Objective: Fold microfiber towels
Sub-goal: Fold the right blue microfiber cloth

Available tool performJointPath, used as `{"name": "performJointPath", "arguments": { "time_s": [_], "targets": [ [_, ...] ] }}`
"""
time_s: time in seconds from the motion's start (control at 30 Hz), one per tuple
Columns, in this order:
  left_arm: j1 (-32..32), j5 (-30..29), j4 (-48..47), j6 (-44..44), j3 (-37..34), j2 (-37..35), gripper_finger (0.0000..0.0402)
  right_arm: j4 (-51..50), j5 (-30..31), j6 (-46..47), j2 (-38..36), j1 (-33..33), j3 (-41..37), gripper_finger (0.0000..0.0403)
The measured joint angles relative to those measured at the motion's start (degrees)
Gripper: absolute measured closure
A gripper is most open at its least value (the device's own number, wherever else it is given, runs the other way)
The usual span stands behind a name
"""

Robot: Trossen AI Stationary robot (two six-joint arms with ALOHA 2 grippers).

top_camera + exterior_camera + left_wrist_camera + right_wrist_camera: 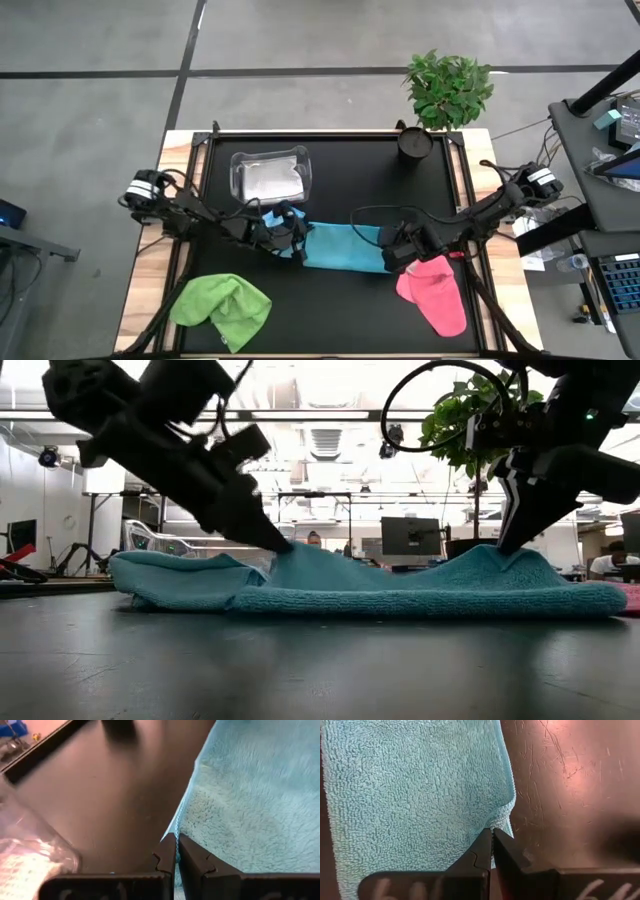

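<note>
A light blue microfiber towel (340,246) lies across the middle of the black table, its left part doubled over itself (180,580). My left gripper (291,238) is shut on its left end, my right gripper (392,252) on its right end. A lime green towel (224,305) lies bunched at the near left. A pink towel (436,292) lies at the near right. A pale grey-white towel sits inside the clear tub (270,174) at the back. My left gripper pinches the blue towel's hemmed edge (178,822) between its two fingers, slanting down from the table's left. The cloth rises in a small ridge (292,552) at the fingers. The rest lies on the table. My right gripper pinches the towel's edge at a puckered spot (496,820) between its two fingers, coming steeply from above. The cloth is drawn up into a low peak (505,556) there, slack, with the rest flat on the table.
A potted plant (447,88) with a dark pot (415,141) stands at the back right corner. Bare black mat (340,320) shows between the green and pink towels at the near edge.
</note>
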Motion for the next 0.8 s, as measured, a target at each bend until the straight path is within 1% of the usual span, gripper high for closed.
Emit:
{"name": "performJointPath", "arguments": {
  "time_s": [0.1,0.27,0.47,0.73,0.8],
  "targets": [
    [-0.02,-0.04,-0.26,0.08,0.68,2.31,0.0402,0.22,0.00,-0.09,0.02,-0.31,0.00,0.0394],
    [-0.04,-0.55,-0.29,-0.15,0.56,3.92,0.0402,0.27,-0.02,-0.13,0.02,-0.32,-0.02,0.0394],
    [0.00,-2.97,-0.46,-1.47,0.47,3.89,0.0402,0.38,-0.02,-0.15,0.02,-0.32,-0.12,0.0394],
    [0.00,-3.08,-0.42,-1.49,0.57,3.80,0.0401,0.38,-0.04,0.08,0.02,-0.94,-0.22,0.0394],
    [0.00,-3.08,-0.39,-1.51,0.65,3.80,0.0394,0.39,-0.04,-0.02,0.02,-1.06,-0.22,0.0394]
  ]
}}
